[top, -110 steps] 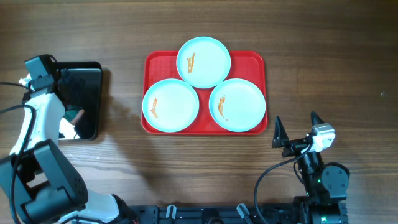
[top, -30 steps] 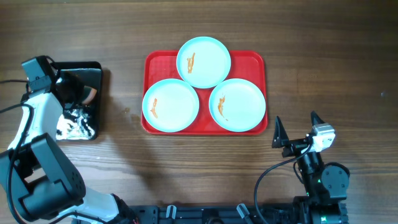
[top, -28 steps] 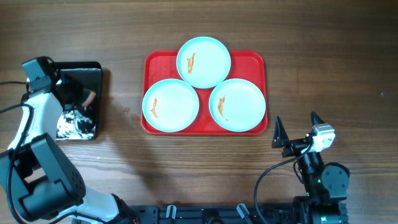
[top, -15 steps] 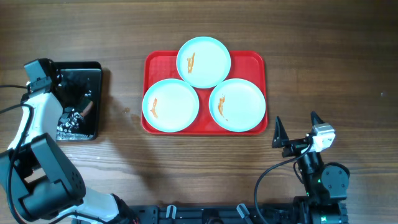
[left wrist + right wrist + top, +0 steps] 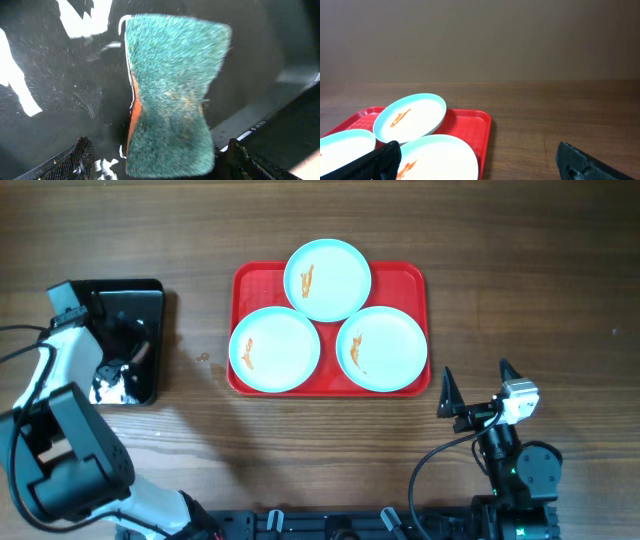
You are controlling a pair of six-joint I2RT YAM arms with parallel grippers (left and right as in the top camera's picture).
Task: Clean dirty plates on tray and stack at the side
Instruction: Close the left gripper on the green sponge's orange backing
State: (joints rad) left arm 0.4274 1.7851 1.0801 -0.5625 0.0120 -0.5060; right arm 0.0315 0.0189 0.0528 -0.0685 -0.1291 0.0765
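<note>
Your coming move turns on the green scouring sponge (image 5: 172,90), not yet on the plates. In the left wrist view it lies flat in the small black tray (image 5: 150,295), which sits well to the left of the red tray (image 5: 415,280). The sponge's long axis runs straight away from the left gripper (image 5: 159,150), so the fingers straddle its short width. Those jaws stand open: one finger shows clear of the sponge's left edge, the other just beside its right edge, and neither looks to be pressing on it. Only the near end of the sponge sits between the fingertips, so I judge you need to reach a little further along it and centre it before closing. An orange layer shows along its left edge, and the green side faces up. All three pale blue plates rest on the red tray, each with an orange smear: one at its far edge (image 5: 327,279) overhanging the rim, one at its near left (image 5: 275,349) and one at its near right (image 5: 382,348). The right gripper (image 5: 476,385) hangs just off the red tray's near right corner, jaws wide apart and empty, nearer the plates than the left.
</note>
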